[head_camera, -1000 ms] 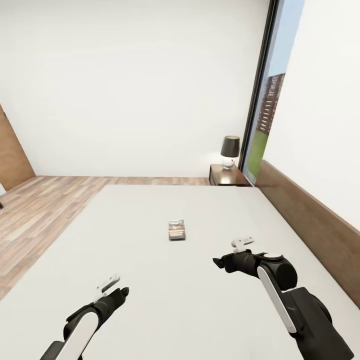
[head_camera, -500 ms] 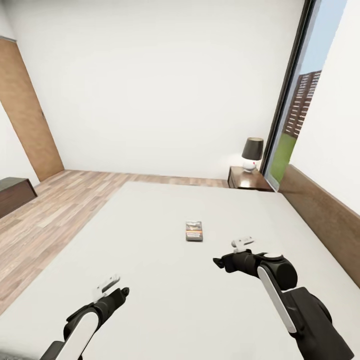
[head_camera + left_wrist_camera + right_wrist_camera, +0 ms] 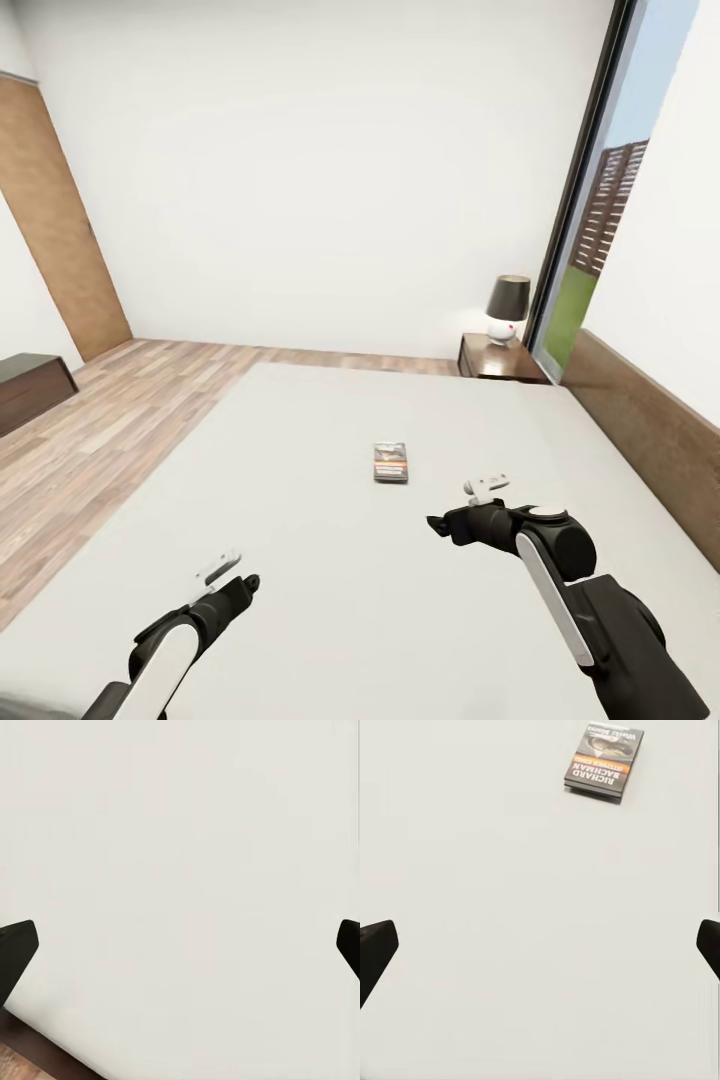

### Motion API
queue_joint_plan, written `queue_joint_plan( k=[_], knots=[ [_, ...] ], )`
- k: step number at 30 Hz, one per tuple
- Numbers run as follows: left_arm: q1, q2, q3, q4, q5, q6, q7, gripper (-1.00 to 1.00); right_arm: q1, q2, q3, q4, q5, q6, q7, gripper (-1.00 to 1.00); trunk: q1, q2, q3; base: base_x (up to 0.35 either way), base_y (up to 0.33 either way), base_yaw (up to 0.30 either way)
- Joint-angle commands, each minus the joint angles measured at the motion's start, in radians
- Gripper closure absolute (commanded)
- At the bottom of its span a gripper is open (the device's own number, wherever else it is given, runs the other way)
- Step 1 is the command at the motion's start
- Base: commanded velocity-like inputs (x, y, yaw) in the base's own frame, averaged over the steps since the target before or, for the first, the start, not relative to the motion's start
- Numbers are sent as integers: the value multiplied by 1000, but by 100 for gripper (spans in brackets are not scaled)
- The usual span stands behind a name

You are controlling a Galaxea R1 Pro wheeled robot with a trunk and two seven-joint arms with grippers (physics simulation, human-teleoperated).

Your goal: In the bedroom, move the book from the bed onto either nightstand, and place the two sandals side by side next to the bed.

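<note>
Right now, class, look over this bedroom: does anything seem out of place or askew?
One thing stands out: the book lies alone, flat, in the middle of the bed, far from the nightstand beside the headboard. It looks undamaged. Both end effectors hang open above the mattress, holding nothing.

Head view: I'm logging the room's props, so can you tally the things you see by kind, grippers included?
Bed: 1
Book: 1
Nightstand: 1
Lamp: 1
Low dark cabinet: 1
Grippers: 2, the left gripper and the right gripper
Total: 7
</note>
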Motion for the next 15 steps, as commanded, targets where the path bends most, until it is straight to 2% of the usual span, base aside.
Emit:
queue_joint_plan(
  k=[1,7,15],
  knots=[
    [-1,0,-2,-1,6,1,8,-100,-1,-1,0,-1,-3,4,-1,-100,0,-1,-1,0,0,-132],
    [-1,-1,-2,-1,5,1,8,-100,-2,-1,-1,-1,-3,4,-1,-100,0,-1,-1,0,0,-182],
    [-1,-1,-1,-1,8,1,8,-100,-2,-1,-1,-1,-3,4,-1,-100,0,-1,-1,0,0,-242]
  ],
)
